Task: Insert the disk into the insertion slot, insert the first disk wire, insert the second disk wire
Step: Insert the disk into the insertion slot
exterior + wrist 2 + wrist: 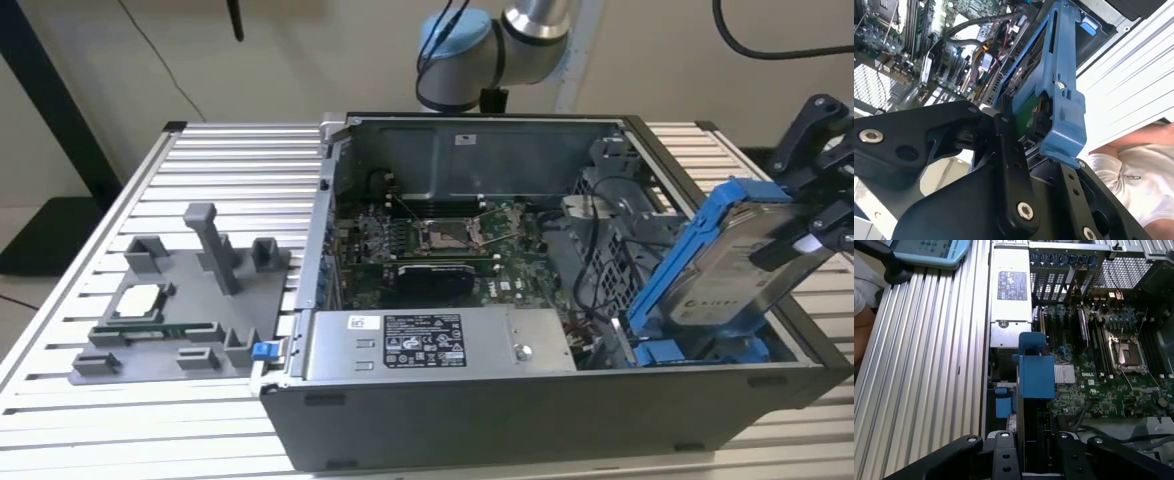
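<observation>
Clamps the disk [727, 262] in the gripper [1036, 452] by its upper end. Tilts it, lower end at the insertion slot [697, 352], by the counter [227, 160] edge at the exterior view's right, likely for feeding in.

Surface [240, 150]: ribbed silver metal slats, running level. An open dark grey computer case [534, 420] sits directly on it, with one end right under the hand [801, 225]. A grey fixture tray [194, 312] with upright posts lies flat on the slats, well apart from the hand, beyond the case's far end.
</observation>
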Robot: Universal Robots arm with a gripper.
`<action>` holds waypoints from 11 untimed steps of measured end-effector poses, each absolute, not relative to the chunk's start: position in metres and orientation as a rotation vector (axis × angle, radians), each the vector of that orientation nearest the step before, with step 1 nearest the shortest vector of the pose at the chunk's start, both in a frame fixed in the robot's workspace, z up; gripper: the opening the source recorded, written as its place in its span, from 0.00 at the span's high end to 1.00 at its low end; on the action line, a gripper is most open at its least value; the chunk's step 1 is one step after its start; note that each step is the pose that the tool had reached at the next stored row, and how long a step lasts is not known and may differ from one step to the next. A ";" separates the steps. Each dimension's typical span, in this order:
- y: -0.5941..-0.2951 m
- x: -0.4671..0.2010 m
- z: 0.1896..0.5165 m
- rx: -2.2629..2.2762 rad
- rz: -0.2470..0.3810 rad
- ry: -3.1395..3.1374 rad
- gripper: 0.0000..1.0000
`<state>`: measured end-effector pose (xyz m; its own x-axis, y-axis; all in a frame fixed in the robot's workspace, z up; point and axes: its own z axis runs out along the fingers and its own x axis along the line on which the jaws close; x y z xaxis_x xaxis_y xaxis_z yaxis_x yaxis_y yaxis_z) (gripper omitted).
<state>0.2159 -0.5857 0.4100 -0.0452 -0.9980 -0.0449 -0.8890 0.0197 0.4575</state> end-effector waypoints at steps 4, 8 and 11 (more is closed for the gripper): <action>-0.586 0.216 0.405 1.938 -0.537 -2.012 1.00; -0.586 0.216 0.401 1.934 -0.540 -2.016 1.00; -0.586 0.216 0.397 1.931 -0.542 -2.018 1.00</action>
<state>0.2158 -0.5857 0.3974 -0.0555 -0.9974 -0.0458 -0.8862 0.0281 0.4624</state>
